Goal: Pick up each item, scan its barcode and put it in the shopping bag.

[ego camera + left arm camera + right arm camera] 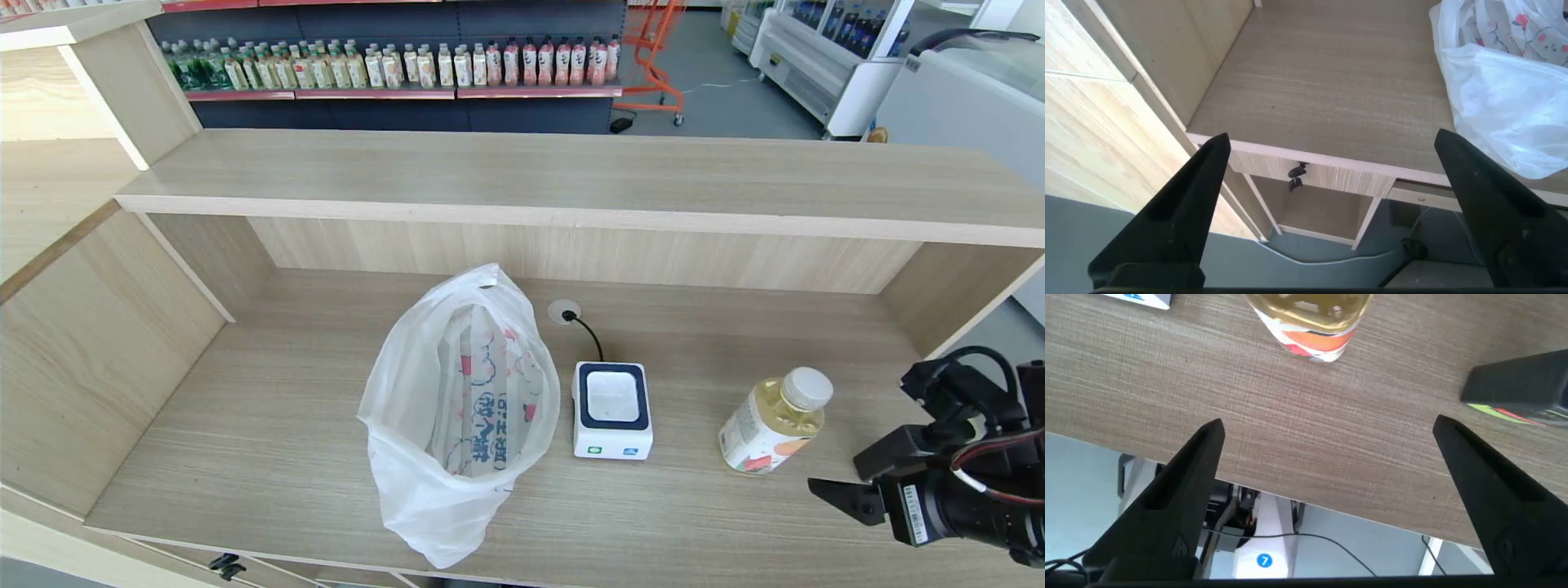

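Scanner (612, 411) between bag (420, 490) and bottle (771, 426) (upright)

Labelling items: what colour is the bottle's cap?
The cap is white, best seen in the head view.

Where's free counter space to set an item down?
Widest bare patch: counter between its left wall and the shopping bag. Also free: behind the bottle toward the right wall, and the front strip before the scanner. Crowded: bag and scanner nearly touch; right gripper hangs beside the bottle.

Head camera high over counter (245, 457), wrist cameras close above its near edge, right apparently sharing bottle (1306, 318).
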You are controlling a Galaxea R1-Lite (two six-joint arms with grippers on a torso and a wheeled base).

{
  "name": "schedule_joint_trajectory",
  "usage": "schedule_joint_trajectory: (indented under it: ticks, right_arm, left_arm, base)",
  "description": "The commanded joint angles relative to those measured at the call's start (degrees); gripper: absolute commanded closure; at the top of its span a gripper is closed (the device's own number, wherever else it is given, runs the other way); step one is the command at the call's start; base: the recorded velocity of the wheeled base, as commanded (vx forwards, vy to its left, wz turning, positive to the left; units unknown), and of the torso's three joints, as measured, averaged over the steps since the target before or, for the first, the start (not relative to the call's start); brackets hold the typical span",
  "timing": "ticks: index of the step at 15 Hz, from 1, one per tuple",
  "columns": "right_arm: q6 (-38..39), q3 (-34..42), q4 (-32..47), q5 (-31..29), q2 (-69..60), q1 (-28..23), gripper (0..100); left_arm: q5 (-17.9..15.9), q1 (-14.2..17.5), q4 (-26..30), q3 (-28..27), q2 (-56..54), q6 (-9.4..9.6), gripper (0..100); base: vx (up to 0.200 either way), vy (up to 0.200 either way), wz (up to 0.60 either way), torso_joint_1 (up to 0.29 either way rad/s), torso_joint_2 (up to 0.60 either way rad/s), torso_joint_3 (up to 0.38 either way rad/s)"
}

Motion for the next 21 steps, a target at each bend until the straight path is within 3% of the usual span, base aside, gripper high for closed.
schedule_joint_trajectory:
  ticks: [1,4,10,16,21]
  right_arm:
    - [0.36,3.09,-3.62,-0.19,5.36,2.87,0]
    - [0.97,2.56,-8.36,-0.98,8.70,3.22,0]
    - [10.73,3.09,-20.76,-11.53,17.49,12.01,0]
    - [10.38,2.82,-35.78,-19.79,27.86,12.53,0]
    - [10.38,2.74,-43.26,-20.14,32.87,12.89,0]
  left_arm:
    - [0.03,0.10,0.01,0.00,-0.02,0.00,0]
    - [0.03,0.01,0.01,0.00,-0.02,0.00,0]
    - [0.03,0.01,0.01,0.00,-0.02,0.00,0]
    - [0.03,0.01,0.01,0.00,-0.02,0.00,0]
    - [0.03,0.01,0.01,0.00,-0.02,0.00,0]
  base:
    - [0.000,0.000,0.00,0.000,0.00,0.000]
    - [0.000,0.000,0.00,0.000,0.00,0.000]
    - [0.000,0.000,0.00,0.000,0.00,0.000]
    - [0.000,0.000,0.00,0.000,0.00,0.000]
    - [0.000,0.000,0.00,0.000,0.00,0.000]
